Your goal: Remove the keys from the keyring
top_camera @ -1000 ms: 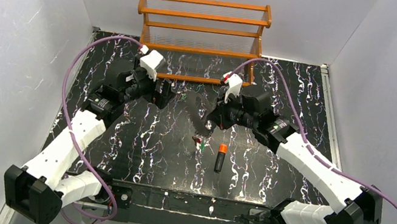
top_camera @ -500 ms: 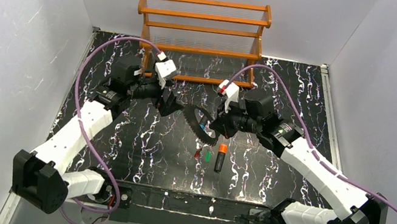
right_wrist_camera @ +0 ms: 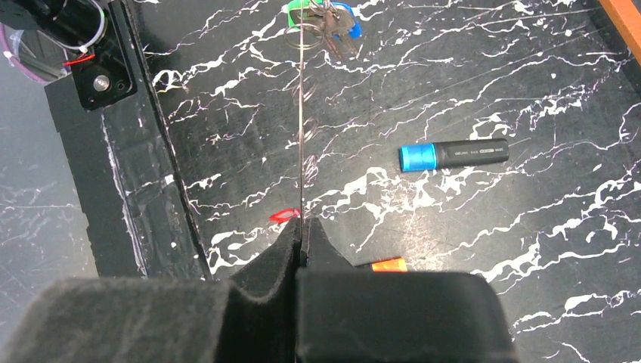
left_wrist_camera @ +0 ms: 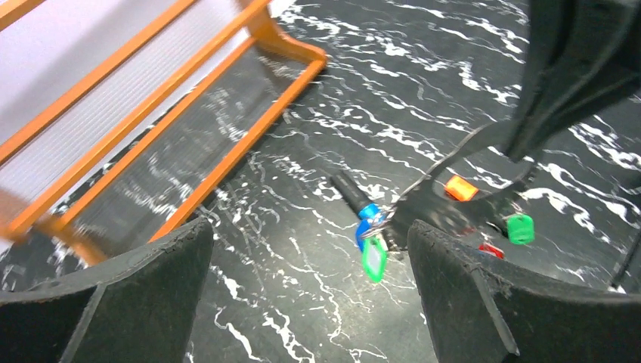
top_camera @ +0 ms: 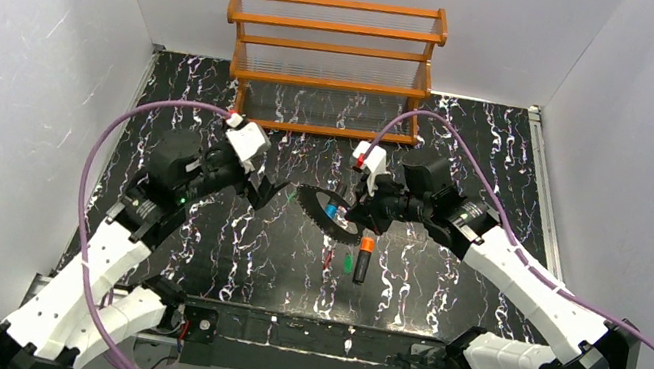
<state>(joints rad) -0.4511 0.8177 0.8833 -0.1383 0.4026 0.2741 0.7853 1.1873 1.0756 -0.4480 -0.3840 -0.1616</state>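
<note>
Right claw [right_wrist_camera: 301,227] pinches the keyring [right_wrist_camera: 301,113] edge-on above the table [right_wrist_camera: 529,227], keys [left_wrist_camera: 373,253] dangling at the ring's far end, facing the spread left claw [left_wrist_camera: 310,231], which sits nearer them.

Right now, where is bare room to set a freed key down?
Bare marble near-left, between the left gripper and the near table edge, and back-right beside the rack. Crowded centre: keyring in the right gripper, keys, two markers.

Rack [top_camera: 332,47] blocks the rear; orange-capped marker [top_camera: 362,262] seemingly obstructs centre.
</note>
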